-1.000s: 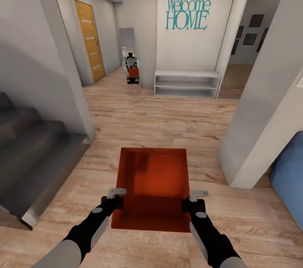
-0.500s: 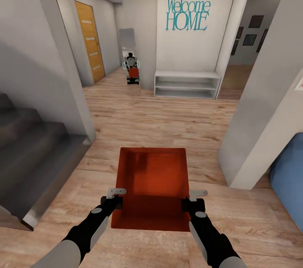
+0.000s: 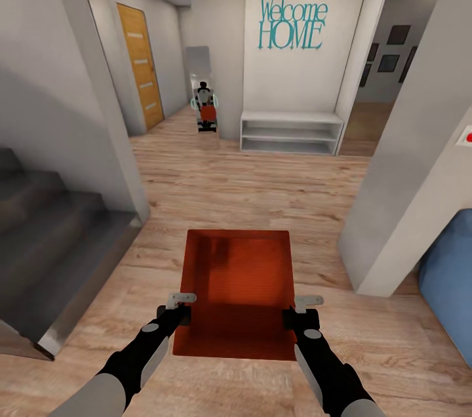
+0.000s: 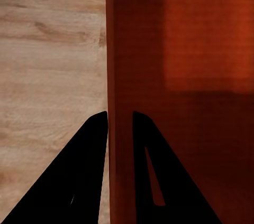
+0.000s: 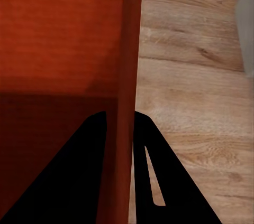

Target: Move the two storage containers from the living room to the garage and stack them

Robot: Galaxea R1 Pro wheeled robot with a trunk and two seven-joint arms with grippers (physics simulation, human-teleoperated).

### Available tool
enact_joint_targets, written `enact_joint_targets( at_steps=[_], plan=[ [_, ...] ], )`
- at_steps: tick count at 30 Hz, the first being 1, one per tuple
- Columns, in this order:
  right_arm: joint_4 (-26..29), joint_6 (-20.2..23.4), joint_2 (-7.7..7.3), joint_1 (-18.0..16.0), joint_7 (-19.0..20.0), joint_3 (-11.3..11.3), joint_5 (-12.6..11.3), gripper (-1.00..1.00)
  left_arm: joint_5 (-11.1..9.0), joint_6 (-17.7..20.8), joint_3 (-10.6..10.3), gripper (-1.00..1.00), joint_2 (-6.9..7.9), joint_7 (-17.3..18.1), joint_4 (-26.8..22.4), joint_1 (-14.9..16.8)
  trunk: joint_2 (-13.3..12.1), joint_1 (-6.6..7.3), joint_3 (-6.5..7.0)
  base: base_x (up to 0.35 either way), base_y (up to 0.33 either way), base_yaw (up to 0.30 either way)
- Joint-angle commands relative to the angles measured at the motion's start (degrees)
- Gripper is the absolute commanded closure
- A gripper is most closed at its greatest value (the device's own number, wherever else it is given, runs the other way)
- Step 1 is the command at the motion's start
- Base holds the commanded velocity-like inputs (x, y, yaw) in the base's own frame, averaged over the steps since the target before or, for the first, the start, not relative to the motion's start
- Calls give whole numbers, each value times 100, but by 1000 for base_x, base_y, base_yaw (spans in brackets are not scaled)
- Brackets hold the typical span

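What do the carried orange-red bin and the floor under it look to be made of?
The storage container looks like matte moulded plastic: uniform orange-red, thin straight walls, finely ribbed bottom, no shine; the material is a guess from a render. The floor reads as light wood planks, with grain lines, knots and plank seams showing, in a low-sheen finish.

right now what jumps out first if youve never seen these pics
An orange-red storage container sits front and centre, carried above the wood-plank floor, with the left gripper and right gripper each clamped on a side wall. Next comes the teal Welcome HOME lettering on the far white wall, above a low white shelf, with grey stairs at the left.
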State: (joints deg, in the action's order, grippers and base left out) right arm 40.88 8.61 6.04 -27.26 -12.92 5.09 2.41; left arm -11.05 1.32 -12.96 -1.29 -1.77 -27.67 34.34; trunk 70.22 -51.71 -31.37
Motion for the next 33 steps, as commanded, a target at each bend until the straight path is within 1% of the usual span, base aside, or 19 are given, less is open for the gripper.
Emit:
enact_joint_targets(
  at_steps=[1, 15, 23, 33],
  plan=[
    [-10, 53, 125, 1, -53, 9, -39, 100, -9, -35, -40, 100, -38, -47, -19, 3, -39, 23, 13, 0, 0, 0],
    [-10, 53, 125, 1, -53, 9, -39, 100, -3, -35, -40, 100, -38, -43, -19, 3, -600, 330, 265, 0, 0, 0],
    [-13, 53, 125, 1, -53, 9, -39, 100, -32, -39, -28, 100, -38, -42, -19, 3, -600, 330, 265, 20, 0, 0],
    [-12, 53, 125, 1, -53, 9, -39, 100, -28, -27, -23, 100, -38, -36, -19, 3, -600, 330, 265, 293, 0, 0]
  ],
)
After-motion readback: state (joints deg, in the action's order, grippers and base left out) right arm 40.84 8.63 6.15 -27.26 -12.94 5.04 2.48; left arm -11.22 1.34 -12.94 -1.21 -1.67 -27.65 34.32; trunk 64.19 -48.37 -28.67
